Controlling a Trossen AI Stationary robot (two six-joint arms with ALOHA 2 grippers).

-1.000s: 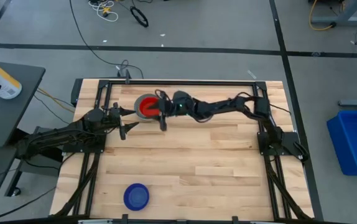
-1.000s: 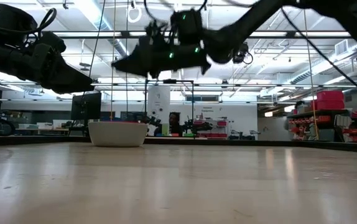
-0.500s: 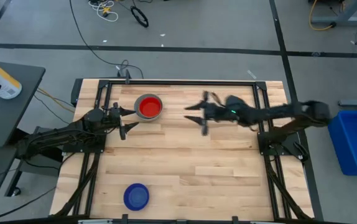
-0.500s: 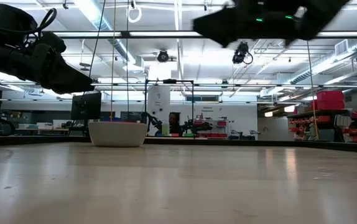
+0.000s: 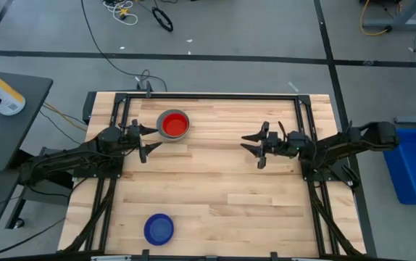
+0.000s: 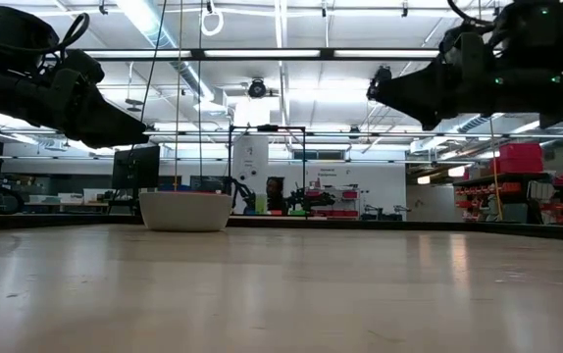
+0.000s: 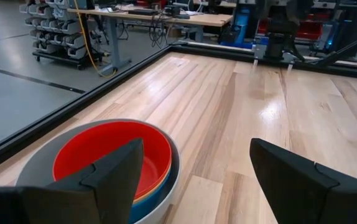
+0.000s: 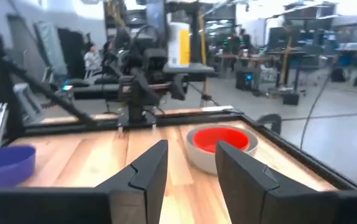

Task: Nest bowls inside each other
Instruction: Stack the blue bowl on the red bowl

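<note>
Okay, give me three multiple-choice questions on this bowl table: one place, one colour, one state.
1. Where is the lone dark blue round plastic bowl?
A. beside the stack
B. near the table's front edge
C. in a gripper

2. What colour is the top bowl in the grey round plastic bowl?
A. yellow
B. green
C. red

3. What does the right gripper hold?
A. nothing
B. a red bowl
C. a blue bowl

Answers: 1 B, it sits alone far from the stack; 2 C, the red round plastic bowl tops the stack; 3 A, nothing sits between its fingers.
</note>
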